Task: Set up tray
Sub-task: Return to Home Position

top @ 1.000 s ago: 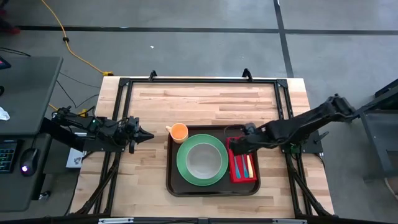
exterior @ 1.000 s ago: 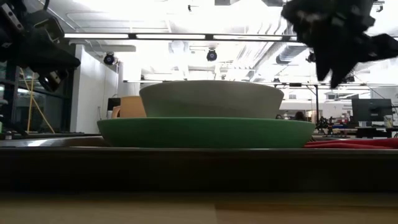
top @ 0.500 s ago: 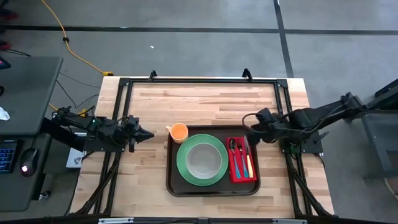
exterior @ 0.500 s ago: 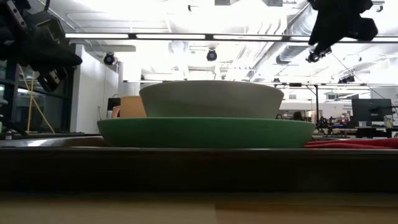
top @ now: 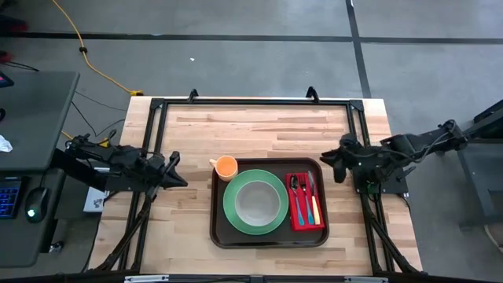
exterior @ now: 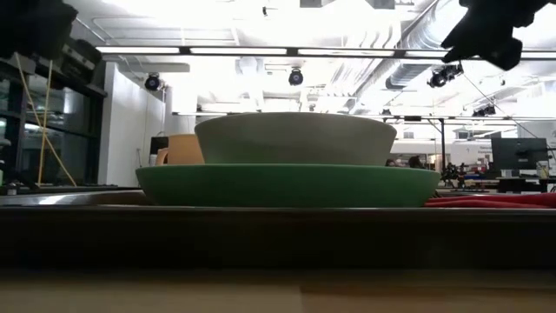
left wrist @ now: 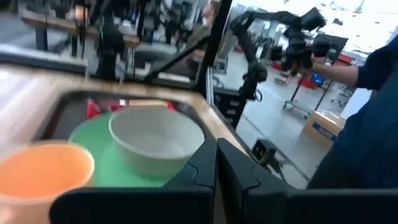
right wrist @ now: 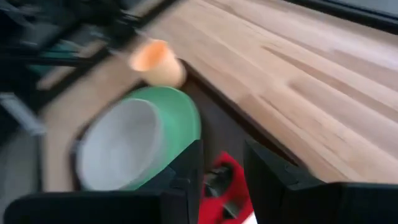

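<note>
The dark brown tray point(top: 216, 229) lies on the wooden table. On it stands a green plate point(top: 233, 214) with a pale bowl point(top: 255, 201) in it. At the tray's right end, a red napkin point(top: 297, 218) carries cutlery point(top: 308, 196). An orange cup point(top: 226, 167) stands on the tray's far left corner. My left gripper point(top: 178, 178) is shut and empty, left of the tray. My right gripper point(top: 333, 162) is open and empty, past the tray's far right corner. In the right wrist view its fingers point(right wrist: 268, 174) stand apart.
A black frame point(top: 251, 102) runs along the table's far edge and down both sides. Bare wood lies between the frame and the tray point(top: 259, 130). The low view shows the plate point(exterior: 287, 184), the bowl point(exterior: 295, 137) and the cup point(exterior: 184, 148) above the tray's rim point(exterior: 261, 235).
My right gripper has drawn back from above the red napkin toward the table's right edge and has risen. The cutlery stays on the napkin. My left gripper has drawn back a little toward the table's left edge.
</note>
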### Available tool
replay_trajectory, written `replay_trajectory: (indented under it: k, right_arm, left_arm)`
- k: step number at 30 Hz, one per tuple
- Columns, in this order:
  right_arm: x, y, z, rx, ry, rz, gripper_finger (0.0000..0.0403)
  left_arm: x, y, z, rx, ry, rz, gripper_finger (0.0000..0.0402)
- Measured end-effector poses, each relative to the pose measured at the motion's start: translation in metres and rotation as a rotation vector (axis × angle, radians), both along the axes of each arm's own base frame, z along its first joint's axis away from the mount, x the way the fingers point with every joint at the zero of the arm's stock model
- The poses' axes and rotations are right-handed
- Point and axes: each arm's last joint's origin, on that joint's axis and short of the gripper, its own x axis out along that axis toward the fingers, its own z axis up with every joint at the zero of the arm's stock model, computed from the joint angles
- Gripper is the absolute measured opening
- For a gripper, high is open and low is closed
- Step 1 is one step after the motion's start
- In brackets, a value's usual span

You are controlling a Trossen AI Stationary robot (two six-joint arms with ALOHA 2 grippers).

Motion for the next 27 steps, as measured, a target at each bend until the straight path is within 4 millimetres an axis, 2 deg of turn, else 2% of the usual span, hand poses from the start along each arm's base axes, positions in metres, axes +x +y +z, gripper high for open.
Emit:
replay_trajectory:
  k: [8,15,24,27]
  right_arm:
    - [-0.017,-0.003,-0.022,-0.071,-0.286,0.209,0.009]
    - [-0.019,-0.002,-0.052,-0.123,-0.402,0.309,0.0091]
    - [-0.01,0.003,-0.094,-0.107,-0.524,0.369,0.0092]
    - [-0.009,0.004,-0.102,-0.102,-0.549,0.375,0.009]
  left_arm:
    - [0.0,0.0,0.005,0.017,-0.063,-0.001,0.0044]
    - [0.0,-0.001,0.011,0.058,-0.145,-0.024,0.0044]
    - [0.01,-0.004,-0.018,0.065,-0.231,-0.019,0.0044]
    - [0.01,-0.004,-0.018,0.053,-0.22,-0.021,0.0044]
